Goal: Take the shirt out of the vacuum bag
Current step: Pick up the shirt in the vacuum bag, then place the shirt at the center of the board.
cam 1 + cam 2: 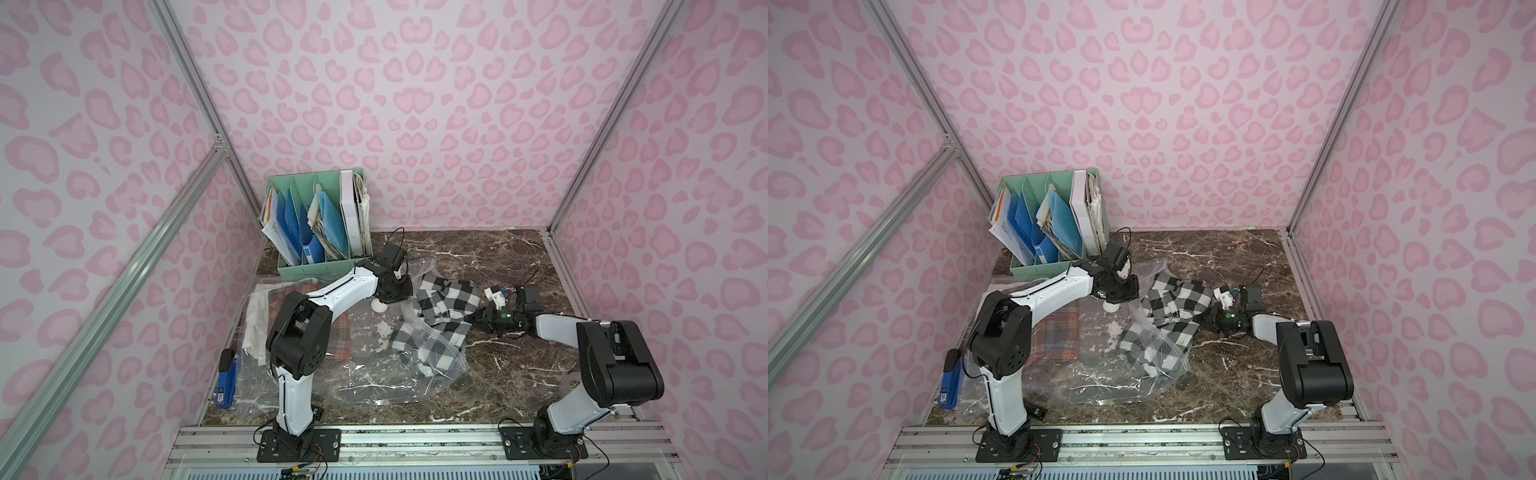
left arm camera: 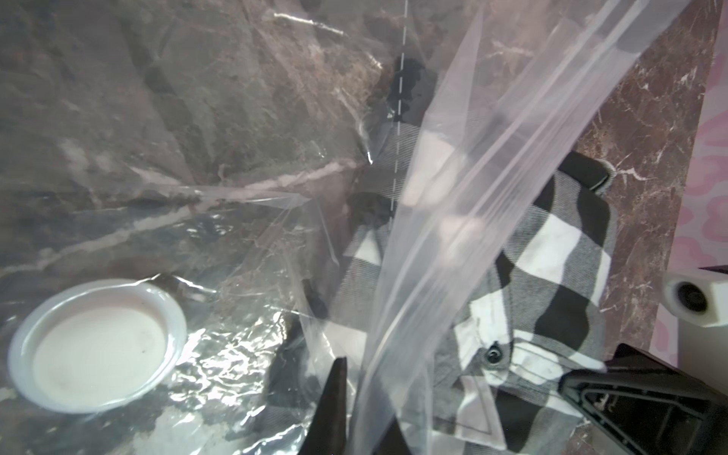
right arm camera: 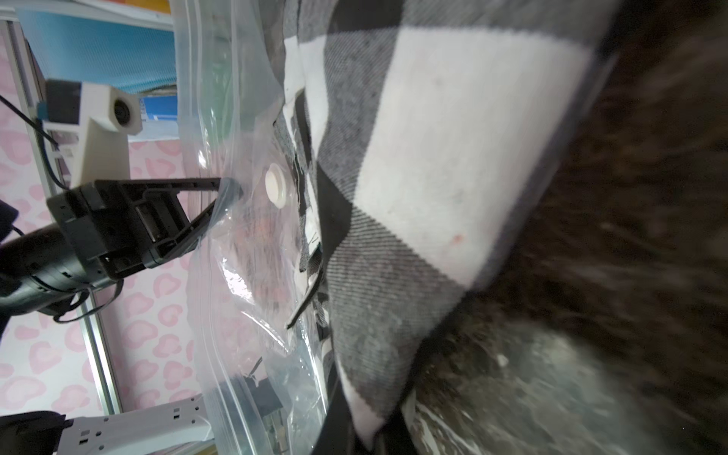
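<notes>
The black-and-white checked shirt (image 1: 446,297) (image 1: 1177,297) lies mid-table. Its near part is still under the clear plastic of the vacuum bag (image 1: 374,374) (image 1: 1100,386). The bag's white valve disc (image 1: 379,306) (image 2: 98,346) sits just beside my left gripper (image 2: 362,402) (image 3: 226,189), which is shut on a fold of the bag's plastic and lifts it off the table. My right gripper (image 1: 473,318) (image 1: 1208,316) is shut on the shirt's right edge (image 3: 394,197), low over the marble. The zip-seal strip (image 1: 436,345) runs across the shirt.
A green file organizer (image 1: 324,224) with folders stands at the back left, close behind the left wrist. A second clear bag holding a reddish plaid cloth (image 1: 1059,336) lies under the left arm. A blue stapler (image 1: 227,378) lies at the table's left edge.
</notes>
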